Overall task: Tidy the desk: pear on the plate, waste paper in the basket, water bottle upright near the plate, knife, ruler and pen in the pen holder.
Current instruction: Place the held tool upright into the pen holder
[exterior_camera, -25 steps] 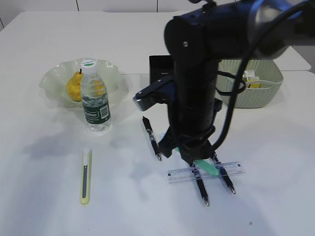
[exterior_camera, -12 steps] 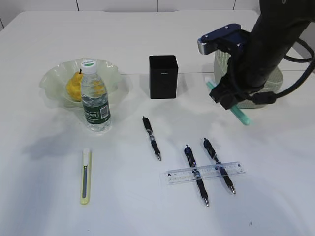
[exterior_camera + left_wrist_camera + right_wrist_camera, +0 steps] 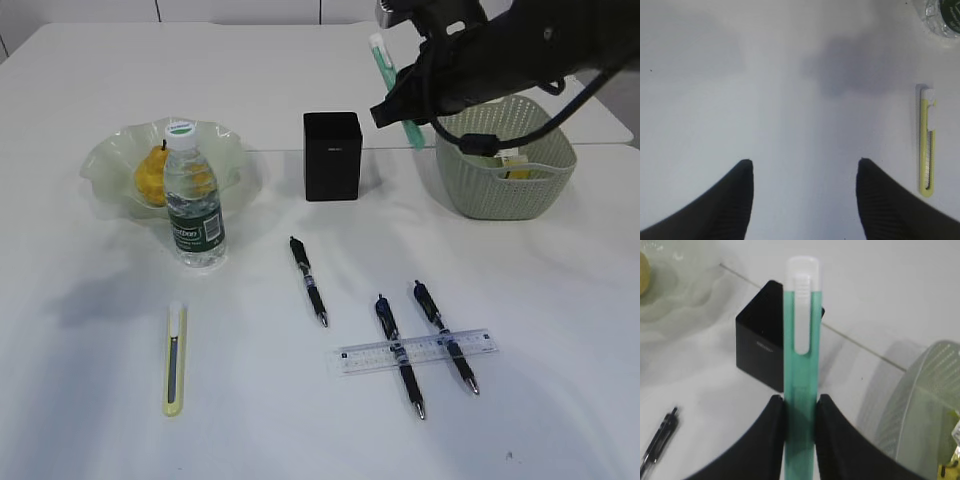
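The right gripper [image 3: 800, 412] is up high at the back of the table [image 3: 560, 330]. Its jaws are clamped on a green knife [image 3: 392, 85]. In the outside view the knife sits up in the air, tilted, between the black holder [image 3: 332, 156] and the basket [image 3: 505, 165]. It touches neither one. In the right wrist view the knife's white end points up past the holder.

The basket is just right of the holder. Some yellow and white paper [image 3: 512, 165] lies inside it.

The pear [image 3: 151, 178] is on the plate [image 3: 110, 160] at the left. The bottle [image 3: 193, 200] stands up straight, just in front of the plate.

A yellow knife [image 3: 174, 358] lies flat on the table in front of the bottle, well apart from it. One pen [image 3: 308, 280] lies alone in front of the holder. Two more pens [image 3: 445, 335] lie side by side to its right. The clear ruler [image 3: 417, 351] lies across both of them.

The left gripper [image 3: 802, 172] hangs over bare table. Its jaws are apart and hold nothing. The yellow knife lies just off to the side in its view.

A second ago the right arm was low over the ruler and pens, with the green knife down there. Half a second ago it was in front of the basket. Now it is higher and farther back. Nothing else has moved.
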{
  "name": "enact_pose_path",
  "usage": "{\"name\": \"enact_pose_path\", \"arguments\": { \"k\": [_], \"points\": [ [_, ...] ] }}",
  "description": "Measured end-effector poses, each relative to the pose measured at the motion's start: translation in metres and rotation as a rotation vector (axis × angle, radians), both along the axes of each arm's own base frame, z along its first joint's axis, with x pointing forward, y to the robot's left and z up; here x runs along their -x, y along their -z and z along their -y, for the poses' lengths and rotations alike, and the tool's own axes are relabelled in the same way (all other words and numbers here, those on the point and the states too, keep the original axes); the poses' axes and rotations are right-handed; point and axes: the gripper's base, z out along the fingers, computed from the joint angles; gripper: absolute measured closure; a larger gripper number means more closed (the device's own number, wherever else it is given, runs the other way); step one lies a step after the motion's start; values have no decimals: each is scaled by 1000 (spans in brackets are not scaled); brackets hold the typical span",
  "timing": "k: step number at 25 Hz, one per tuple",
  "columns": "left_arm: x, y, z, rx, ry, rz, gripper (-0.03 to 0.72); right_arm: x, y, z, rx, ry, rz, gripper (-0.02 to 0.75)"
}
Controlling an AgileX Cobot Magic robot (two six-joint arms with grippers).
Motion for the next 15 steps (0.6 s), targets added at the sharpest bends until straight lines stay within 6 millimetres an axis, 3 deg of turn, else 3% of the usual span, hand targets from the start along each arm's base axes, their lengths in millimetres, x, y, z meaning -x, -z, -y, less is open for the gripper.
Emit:
{"name": "enact_pose_path", "arguments": {
  "k": [15],
  "points": [
    [2,1,-2,-24,10,-18,234,-72,20,-23,-199,54,247,597]
  ]
}}
